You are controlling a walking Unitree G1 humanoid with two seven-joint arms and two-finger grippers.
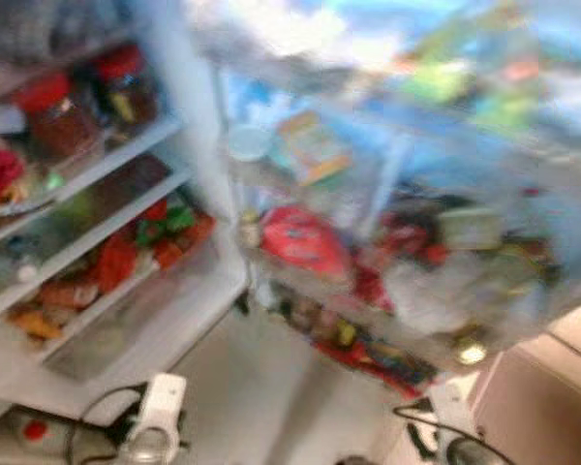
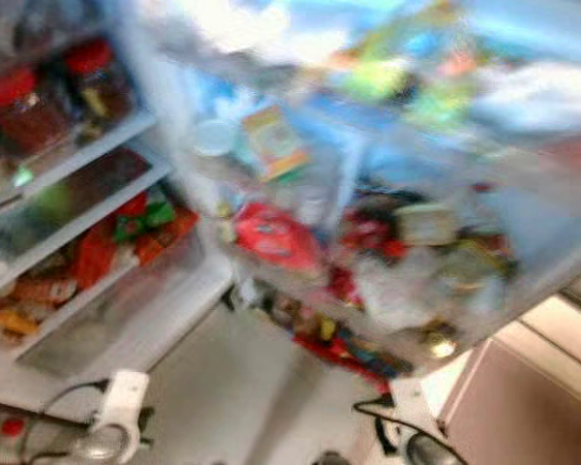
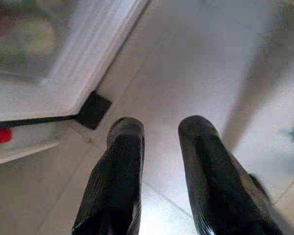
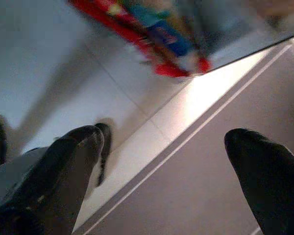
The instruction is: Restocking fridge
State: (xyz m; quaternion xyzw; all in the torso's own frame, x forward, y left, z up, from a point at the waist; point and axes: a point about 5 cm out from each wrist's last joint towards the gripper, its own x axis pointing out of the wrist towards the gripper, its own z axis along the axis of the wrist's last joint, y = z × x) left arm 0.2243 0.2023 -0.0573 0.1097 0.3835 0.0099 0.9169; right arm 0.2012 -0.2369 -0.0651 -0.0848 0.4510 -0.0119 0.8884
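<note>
While the head views are smeared with blur, the fridge (image 1: pixel 189 291) can be made out standing open, its shelves on the robot's left and its door (image 1: pixel 416 194) swung out ahead and to the right, so the step in hand looks like an approach or a look-over, not a placing. Neither gripper carries anything: the left gripper (image 3: pixel 159 129) hangs low over the pale floor (image 3: pixel 196 63) near the fridge's bottom corner, its fingers a narrow gap apart, and the right gripper (image 4: pixel 166 139) hangs over the floor beside the door's lower edge, its fingers spread wide. No item to be stocked can be picked out near either of them. Next, I judge, the robot must steady itself and fetch an item before it reaches for a shelf. On the upper shelf stand red-capped jars (image 1: pixel 53 111); lower down a clear drawer (image 1: pixel 126 262) holds red, orange and green produce, too blurred to name. Door racks are crowded: a red packet (image 1: pixel 305 242), a pale round lid (image 1: pixel 249 142), a small carton (image 1: pixel 315 145), and at the bottom a row of colourful packets (image 4: pixel 157 34). Room for more looks scarce in the door; the shelves seem the better bet.
</note>
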